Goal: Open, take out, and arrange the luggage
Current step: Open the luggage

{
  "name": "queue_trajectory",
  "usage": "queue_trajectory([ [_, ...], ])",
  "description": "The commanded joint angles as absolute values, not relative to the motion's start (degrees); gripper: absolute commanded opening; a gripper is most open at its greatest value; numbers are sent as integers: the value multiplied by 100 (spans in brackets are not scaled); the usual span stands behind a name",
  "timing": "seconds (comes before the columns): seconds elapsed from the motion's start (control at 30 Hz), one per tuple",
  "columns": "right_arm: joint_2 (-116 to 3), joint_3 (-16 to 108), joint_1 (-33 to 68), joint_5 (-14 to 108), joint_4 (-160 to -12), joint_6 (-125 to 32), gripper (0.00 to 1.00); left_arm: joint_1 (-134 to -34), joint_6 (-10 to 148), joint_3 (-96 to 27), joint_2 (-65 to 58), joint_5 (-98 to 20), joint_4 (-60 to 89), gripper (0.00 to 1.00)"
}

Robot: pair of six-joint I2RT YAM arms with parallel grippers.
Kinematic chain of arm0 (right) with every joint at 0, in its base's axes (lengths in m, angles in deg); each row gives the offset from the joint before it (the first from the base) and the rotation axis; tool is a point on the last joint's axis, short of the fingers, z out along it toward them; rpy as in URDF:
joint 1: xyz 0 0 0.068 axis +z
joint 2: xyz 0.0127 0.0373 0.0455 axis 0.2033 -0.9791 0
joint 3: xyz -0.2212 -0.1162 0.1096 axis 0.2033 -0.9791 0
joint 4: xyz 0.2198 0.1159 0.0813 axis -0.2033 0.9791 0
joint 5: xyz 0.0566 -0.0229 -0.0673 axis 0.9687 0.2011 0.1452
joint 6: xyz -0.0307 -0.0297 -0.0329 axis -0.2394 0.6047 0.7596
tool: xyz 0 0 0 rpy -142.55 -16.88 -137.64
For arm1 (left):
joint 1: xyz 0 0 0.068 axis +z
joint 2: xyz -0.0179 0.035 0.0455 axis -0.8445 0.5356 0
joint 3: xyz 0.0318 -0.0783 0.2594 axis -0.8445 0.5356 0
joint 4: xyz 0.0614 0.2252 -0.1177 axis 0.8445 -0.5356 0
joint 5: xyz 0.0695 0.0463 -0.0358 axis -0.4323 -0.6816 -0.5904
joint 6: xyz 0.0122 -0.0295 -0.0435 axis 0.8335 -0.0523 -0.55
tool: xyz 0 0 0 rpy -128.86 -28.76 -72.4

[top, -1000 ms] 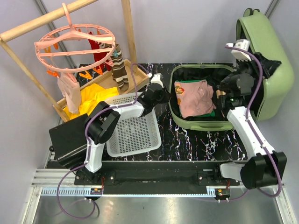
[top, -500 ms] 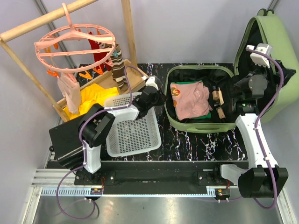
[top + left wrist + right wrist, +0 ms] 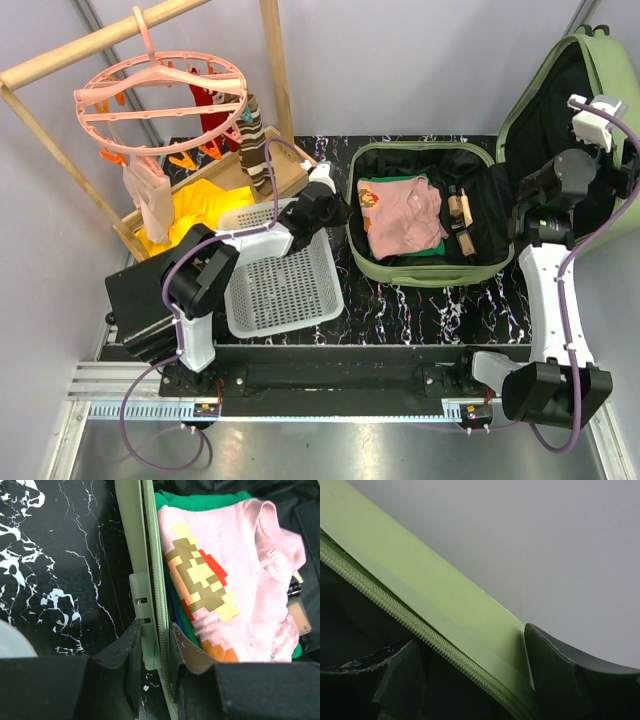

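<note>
The light-green luggage (image 3: 430, 272) lies open on the black marbled table, its lid (image 3: 560, 80) raised and leaning to the right. Inside lies a pink shirt (image 3: 405, 215) with a pixel print (image 3: 205, 577), over a green garment (image 3: 200, 502). My left gripper (image 3: 335, 205) is shut on the base's left rim (image 3: 131, 540). Its fingers (image 3: 125, 645) straddle the zipper edge, and the gripper (image 3: 155, 630) sits low in the left wrist view. My right gripper (image 3: 528, 195) is open around the lid's edge (image 3: 445, 605). That gripper (image 3: 470, 637) has one finger on the outer shell and one on the black lining.
A white perforated basket (image 3: 285, 290) sits left of the luggage, and a black case (image 3: 150, 300) lies beyond it. A wooden rack with a pink round hanger (image 3: 160, 90) and yellow cloth (image 3: 200, 215) fills the back left. Small brown items (image 3: 458, 215) lie beside the shirt.
My right arm has swung the lid rightward, from nearly upright to wide open. The base has slid a little left. The left gripper keeps its hold.
</note>
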State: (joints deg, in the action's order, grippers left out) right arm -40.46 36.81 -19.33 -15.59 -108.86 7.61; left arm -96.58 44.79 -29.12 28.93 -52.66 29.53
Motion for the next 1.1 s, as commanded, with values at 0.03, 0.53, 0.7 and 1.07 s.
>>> queue_trajectory([
  [0.03, -3973, 3730, -2122, -2036, -9436, -426, 78, -9734, 5115, -3436, 2714, -4731, 2779, 12],
  [0.53, -3524, 4284, -2219, -1817, -8575, -566, 100, -10025, 6170, -4605, 2539, -4661, 2015, 87],
  [0.7, -3217, 4617, -2219, -1141, -7409, -1626, 100, -10033, 6512, -4298, 1933, -5179, 1874, 93],
  [1.07, -2715, 4873, -2210, 4623, -6235, -4318, 87, -9743, 5961, -2190, 430, -5031, 1143, 99],
])
